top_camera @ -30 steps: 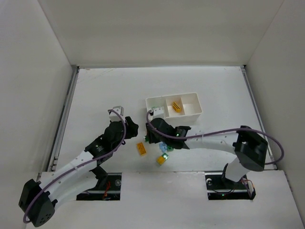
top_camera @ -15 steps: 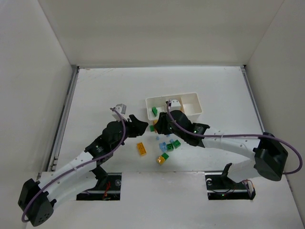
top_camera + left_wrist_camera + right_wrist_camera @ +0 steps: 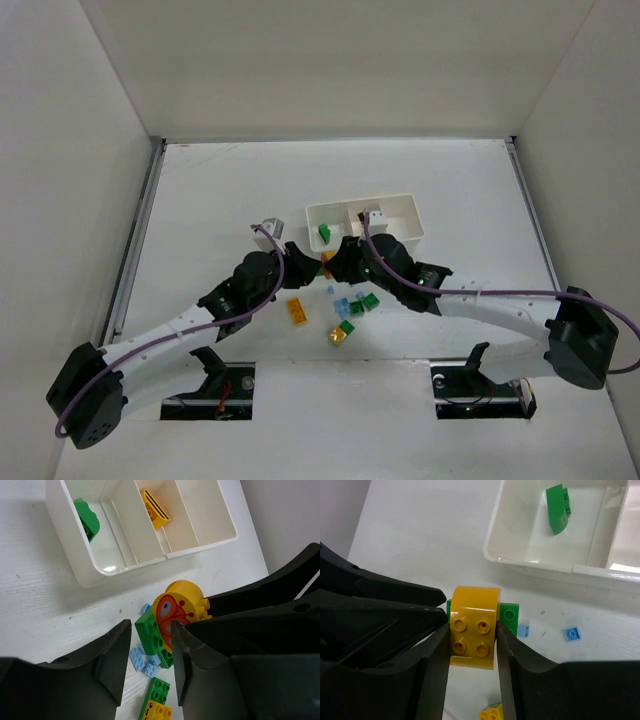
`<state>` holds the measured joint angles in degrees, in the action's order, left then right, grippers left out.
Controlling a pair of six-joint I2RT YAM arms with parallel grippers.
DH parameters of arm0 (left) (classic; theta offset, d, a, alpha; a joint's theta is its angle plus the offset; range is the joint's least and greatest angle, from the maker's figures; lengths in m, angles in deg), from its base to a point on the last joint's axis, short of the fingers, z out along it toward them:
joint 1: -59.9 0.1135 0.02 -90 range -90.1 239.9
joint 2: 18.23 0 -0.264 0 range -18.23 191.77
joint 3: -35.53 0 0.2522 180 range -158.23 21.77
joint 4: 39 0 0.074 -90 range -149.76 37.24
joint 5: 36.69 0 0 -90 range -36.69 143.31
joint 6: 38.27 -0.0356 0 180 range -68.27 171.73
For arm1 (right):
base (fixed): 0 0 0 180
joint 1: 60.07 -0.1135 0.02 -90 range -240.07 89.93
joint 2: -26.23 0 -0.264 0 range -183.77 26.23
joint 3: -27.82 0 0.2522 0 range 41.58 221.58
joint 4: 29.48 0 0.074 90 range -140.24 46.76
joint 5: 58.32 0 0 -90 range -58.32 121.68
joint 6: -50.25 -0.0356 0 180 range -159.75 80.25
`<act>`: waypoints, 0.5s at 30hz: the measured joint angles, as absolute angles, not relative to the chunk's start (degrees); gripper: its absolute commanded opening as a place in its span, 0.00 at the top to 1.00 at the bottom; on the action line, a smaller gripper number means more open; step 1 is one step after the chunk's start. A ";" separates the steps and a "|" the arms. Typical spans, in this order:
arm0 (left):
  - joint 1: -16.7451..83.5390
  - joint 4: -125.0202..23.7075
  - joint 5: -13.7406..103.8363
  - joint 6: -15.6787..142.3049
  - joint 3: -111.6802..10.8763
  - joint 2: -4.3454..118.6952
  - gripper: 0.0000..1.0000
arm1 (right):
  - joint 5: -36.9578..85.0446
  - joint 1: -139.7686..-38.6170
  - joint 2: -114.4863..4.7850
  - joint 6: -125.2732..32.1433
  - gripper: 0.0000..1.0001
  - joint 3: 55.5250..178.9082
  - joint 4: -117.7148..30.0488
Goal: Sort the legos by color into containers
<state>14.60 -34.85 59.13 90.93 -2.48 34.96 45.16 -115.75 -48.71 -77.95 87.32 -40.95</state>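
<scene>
Down by the near wall of the white plastic three-compartment tray (image 3: 395, 200), got both arms nose to nose. Seeing the right gripper (image 3: 472, 639) clamped on a yellow-orange studded plastic brick (image 3: 472, 625), just beside the tray's left corner. Seeing the left gripper (image 3: 151, 641) narrowed either side of a small green studded brick (image 3: 148, 630); can't tell whether actually pinching. Spotted a green curved brick (image 3: 86, 519) in the left compartment, a yellow striped piece (image 3: 156, 510) in the middle. Also loose pale blue plates (image 3: 141, 661) on the table (image 3: 220, 200) nearby.
</scene>
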 measured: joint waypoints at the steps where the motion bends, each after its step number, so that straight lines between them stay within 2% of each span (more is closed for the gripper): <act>1: 14.60 -34.56 59.13 91.04 -2.48 35.20 0.67 | 45.05 -115.55 -48.29 -78.10 0.77 87.08 -40.63; 8: 14.58 -32.95 59.07 91.66 -2.48 36.36 0.68 | 44.77 -114.72 -46.32 -78.80 0.77 85.61 -38.22; 15: 14.25 -30.87 59.44 92.64 -2.48 37.23 0.86 | 43.19 -114.33 -46.21 -79.89 0.77 84.76 -36.39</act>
